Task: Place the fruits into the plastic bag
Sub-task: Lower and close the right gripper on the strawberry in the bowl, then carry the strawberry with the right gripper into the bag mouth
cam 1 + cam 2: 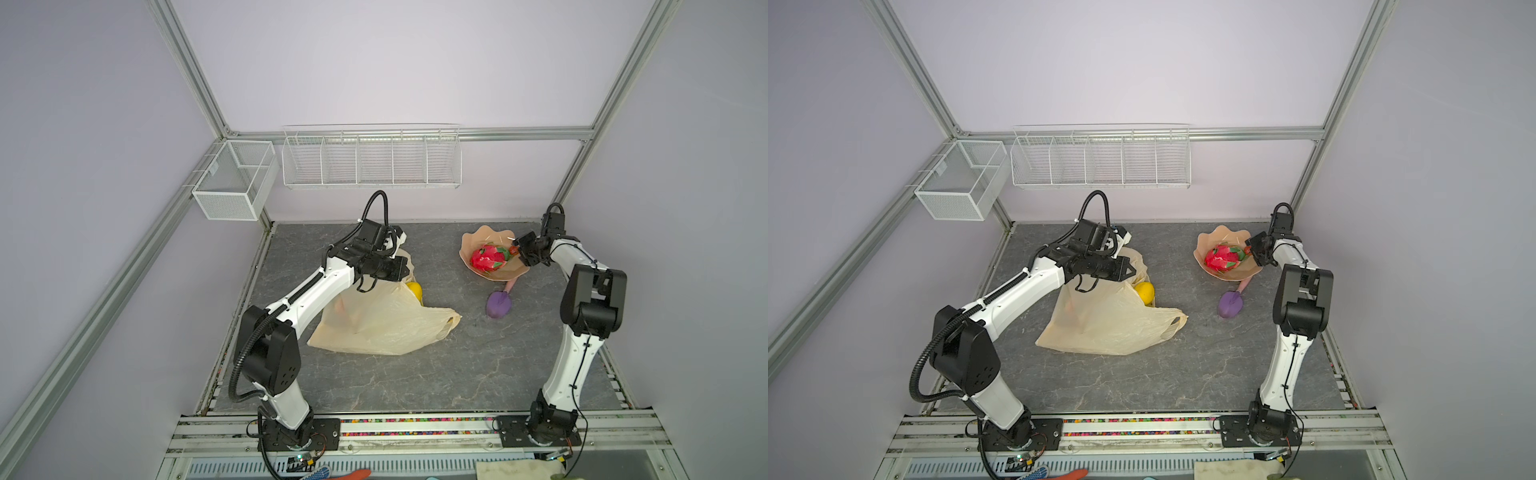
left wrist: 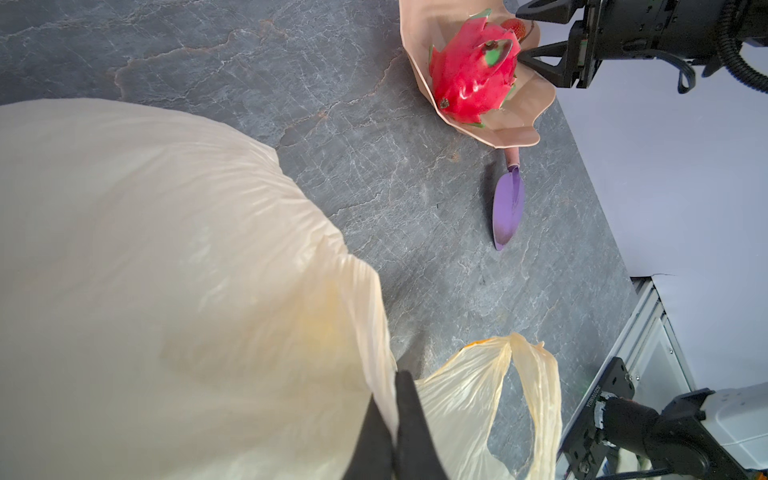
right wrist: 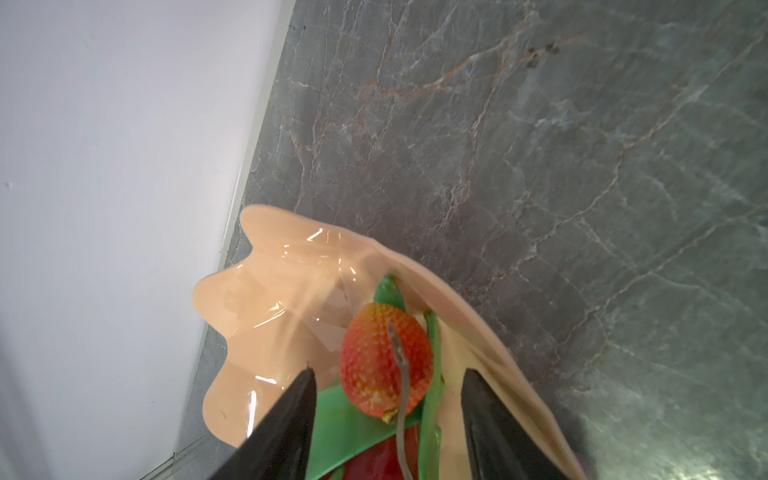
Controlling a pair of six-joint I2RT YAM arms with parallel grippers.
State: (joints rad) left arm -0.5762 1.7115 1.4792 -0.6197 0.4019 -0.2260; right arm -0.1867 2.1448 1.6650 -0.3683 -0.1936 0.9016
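The cream plastic bag (image 1: 386, 324) (image 1: 1113, 324) (image 2: 166, 270) lies at centre-left. My left gripper (image 2: 395, 390) (image 1: 401, 266) is shut on the bag's rim and holds it raised. A yellow citrus (image 1: 414, 291) (image 1: 1145, 292) sits at the bag's mouth, under the lifted edge. The dragon fruit (image 1: 488, 257) (image 1: 1223, 257) (image 2: 473, 75) and a strawberry (image 3: 384, 359) (image 1: 514, 250) lie in the pink dish (image 1: 478, 237) (image 3: 266, 291). My right gripper (image 3: 389, 372) (image 1: 519, 249) (image 2: 521, 35) is open. Its fingers flank the strawberry with gaps on both sides.
A purple scoop (image 1: 498, 305) (image 1: 1230, 304) (image 2: 508, 208) lies just in front of the dish, its pink handle under the dish's rim. A wire rack (image 1: 370, 160) hangs on the back frame and a mesh basket (image 1: 235, 180) on the left frame. The back wall is close behind the dish.
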